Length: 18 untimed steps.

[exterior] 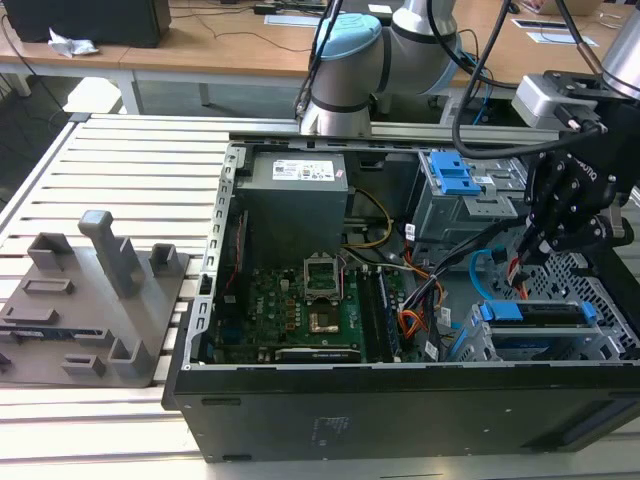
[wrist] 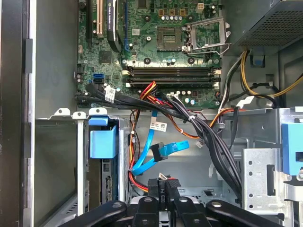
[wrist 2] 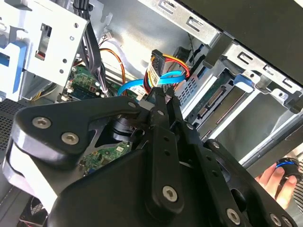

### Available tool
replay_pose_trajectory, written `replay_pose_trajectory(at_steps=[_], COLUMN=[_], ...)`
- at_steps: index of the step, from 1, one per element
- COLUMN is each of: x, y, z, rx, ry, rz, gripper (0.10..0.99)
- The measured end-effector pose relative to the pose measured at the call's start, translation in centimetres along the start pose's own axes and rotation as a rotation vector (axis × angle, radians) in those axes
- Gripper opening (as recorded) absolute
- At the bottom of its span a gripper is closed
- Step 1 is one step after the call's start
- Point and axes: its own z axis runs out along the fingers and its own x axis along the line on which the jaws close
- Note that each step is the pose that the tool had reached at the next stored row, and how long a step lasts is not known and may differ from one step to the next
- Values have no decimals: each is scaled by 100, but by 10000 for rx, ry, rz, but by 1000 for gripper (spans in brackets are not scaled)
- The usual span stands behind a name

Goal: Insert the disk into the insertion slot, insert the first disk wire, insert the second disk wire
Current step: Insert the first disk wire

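Observation:
The disk (exterior: 535,312), in its blue carrier, sits inside the insertion slot (exterior: 605,345), the low grey cage at the exterior view's right. In both wrist views the disk (wrist: 106,184) (wrist 2: 214,101) shows edge-on in the slot (wrist 2: 267,101), its connector end bare. My black gripper (exterior: 526,250) hangs over the case just behind the slot. Its fingers (wrist 2: 158,101) are pressed together on a black plug (wrist: 164,178) at the end of the first disk wire (wrist: 136,180), a bundle of red, orange, yellow and black wires. The second disk wire (wrist: 147,150), light blue, loops loose beside it (wrist 2: 166,78) (exterior: 478,266).
An orange wire bundle (wrist: 182,125) and thick black cables (wrist: 208,137) cross close to the gripper. The taller grey bay with a blue latch (exterior: 455,180) stands behind it. The motherboard (exterior: 310,300) fills the case's middle. A hand (wrist 2: 277,177) rests near the case edge. A grey fixture (exterior: 95,300) lies outside.

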Motion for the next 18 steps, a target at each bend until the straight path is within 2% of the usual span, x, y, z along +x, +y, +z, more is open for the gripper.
replay_pose_trajectory(at_steps=[5, 8, 10, 18], x=[0, -1, -1, 178], y=[0, -55, -67, -71], z=[0, -2, -3, 2], rx=[0, -23, -27, -29], ry=[-11, -10, -10, -10], rz=[-1, -1, -2, -2], gripper=[176, 176, 176, 176])
